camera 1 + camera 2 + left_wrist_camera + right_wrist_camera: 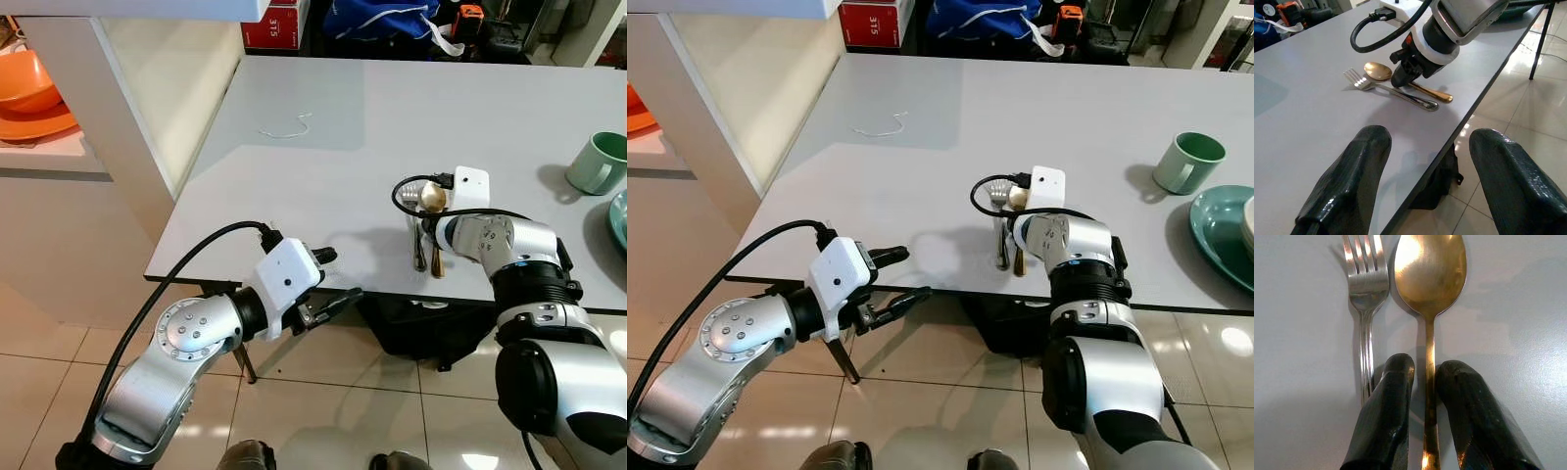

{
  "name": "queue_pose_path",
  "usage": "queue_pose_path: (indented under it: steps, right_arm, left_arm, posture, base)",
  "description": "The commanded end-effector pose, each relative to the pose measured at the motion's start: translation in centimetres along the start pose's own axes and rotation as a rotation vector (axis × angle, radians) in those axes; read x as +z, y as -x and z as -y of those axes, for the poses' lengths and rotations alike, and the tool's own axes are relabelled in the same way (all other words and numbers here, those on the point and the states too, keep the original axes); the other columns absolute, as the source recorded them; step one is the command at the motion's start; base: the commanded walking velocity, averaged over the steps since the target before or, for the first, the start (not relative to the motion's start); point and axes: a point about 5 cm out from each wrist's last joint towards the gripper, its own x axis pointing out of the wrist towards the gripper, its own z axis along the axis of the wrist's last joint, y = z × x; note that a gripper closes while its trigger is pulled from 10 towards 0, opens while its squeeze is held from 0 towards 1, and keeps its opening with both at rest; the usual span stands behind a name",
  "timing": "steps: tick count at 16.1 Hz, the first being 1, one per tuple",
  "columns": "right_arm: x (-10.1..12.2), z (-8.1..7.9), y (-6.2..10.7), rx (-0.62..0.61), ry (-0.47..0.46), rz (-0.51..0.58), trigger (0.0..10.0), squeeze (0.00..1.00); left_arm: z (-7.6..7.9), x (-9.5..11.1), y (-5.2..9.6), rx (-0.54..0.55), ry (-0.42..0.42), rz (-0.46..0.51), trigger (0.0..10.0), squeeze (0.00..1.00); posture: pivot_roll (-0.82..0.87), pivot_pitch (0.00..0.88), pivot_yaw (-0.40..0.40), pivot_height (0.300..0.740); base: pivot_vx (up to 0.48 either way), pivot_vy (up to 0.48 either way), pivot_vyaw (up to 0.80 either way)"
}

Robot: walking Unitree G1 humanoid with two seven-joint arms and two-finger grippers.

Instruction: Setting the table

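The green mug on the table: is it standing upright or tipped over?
Upright. The mug stands on its base on the table, its round opening facing up.

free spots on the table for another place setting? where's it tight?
Bare: the table middle between the wire scrap and the fork, plus the near-left corner by the left gripper. Crowded: right edge, with green mug and teal plate; the right gripper straddles the gold spoon.

On the grey bench, a silver fork and a gold spoon lie side by side near the front edge, the right tool down over them. The left tool, fingers parted, hovers just off that front edge. A green mug and a teal plate sit toward the right edge.
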Motion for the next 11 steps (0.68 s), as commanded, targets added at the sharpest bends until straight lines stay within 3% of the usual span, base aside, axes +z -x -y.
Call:
queue_pose_path:
  steps: [1, 5, 7, 8, 9, 11]
  right_arm:
    - [1.2, 0.7, 0.6, -0.025, 0.013, 0.049, 10.0, 0.0]
    - [4.3, 0.7, 3.9, -0.008, 0.036, 0.184, 10.0, 0.0]
    - [5.4, 0.5, 6.1, 0.066, 0.036, 0.405, 10.0, 0.0]
    - [4.8, 0.6, 7.7, 0.107, 0.085, 0.559, 10.0, 0.0]
    - [2.7, 0.9, 8.7, 0.112, 0.144, 0.612, 10.0, 0.0]
    - [2.7, 0.9, 8.7, 0.112, 0.144, 0.612, 10.0, 0.0]
  left_arm:
    - [0.2, 0.5, 0.0, -0.024, -0.019, 0.01, 10.0, 0.0]
    - [-0.1, 1.0, 0.0, -0.023, -0.031, 0.024, 10.0, 0.0]
    - [-1.1, 1.1, 0.1, 0.07, -0.048, 0.039, 10.0, 0.0]
    - [-2.5, 0.8, 0.3, 0.213, -0.027, 0.029, 10.0, 0.0]
    - [-3.5, 0.9, 0.8, 0.313, -0.01, 0.058, 10.0, 0.0]
    - [-3.5, 0.9, 0.8, 0.313, -0.01, 0.058, 10.0, 0.0]
  posture:
    - [0.05, 0.093, 0.017, 0.74]
    - [0.06, 0.081, 0.026, 0.74]
    - [0.07, 0.059, 0.022, 0.74]
    - [0.06, 0.048, 0.018, 0.74]
    - [0.06, 0.045, 0.015, 0.74]
    - [0.06, 0.045, 0.015, 0.74]
  base:
    - [0.0, 0.0, 0.0]
    - [0.0, 0.0, 0.0]
    - [0.0, 0.0, 0.0]
    - [0.0, 0.0, 0.0]
    - [0.0, 0.0, 0.0]
    - [0.0, 0.0, 0.0]
